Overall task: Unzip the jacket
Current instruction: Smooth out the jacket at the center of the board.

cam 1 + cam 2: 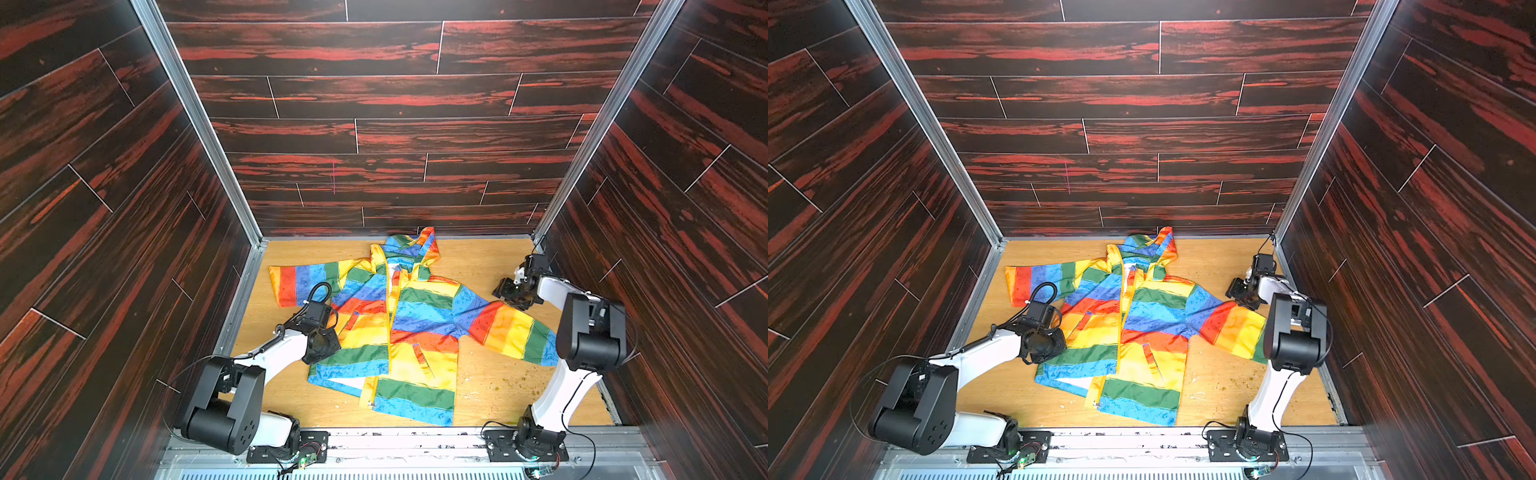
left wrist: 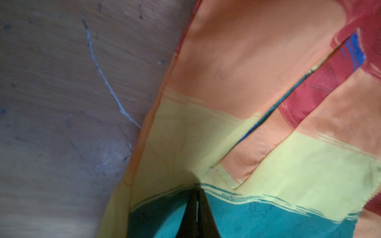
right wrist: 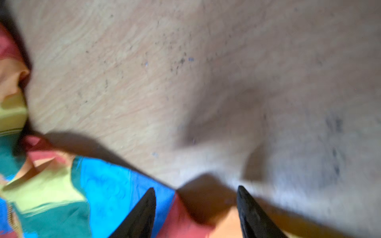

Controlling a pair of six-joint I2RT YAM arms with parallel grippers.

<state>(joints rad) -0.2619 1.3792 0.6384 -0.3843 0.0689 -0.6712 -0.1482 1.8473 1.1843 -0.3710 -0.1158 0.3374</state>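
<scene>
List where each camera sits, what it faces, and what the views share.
Top views: overhead from the robot's side, down at the jacket on the table; left arm, right arm show.
Left wrist: close over the jacket's pocket; shut left pincer pinches green stripe.
Right wrist: over table and sleeve; open right pincer.
Shared: jacket in all.

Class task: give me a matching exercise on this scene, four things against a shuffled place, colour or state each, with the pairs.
Things:
1 left gripper
2 right gripper
3 hood
4 zipper

Descriptions:
A yellow
B jaws apart, over the edge of a sleeve
C nearest the back wall
D jaws together on a green stripe of the jacket

Pairs: 1-D, 2-B, 3-C, 4-A
</scene>
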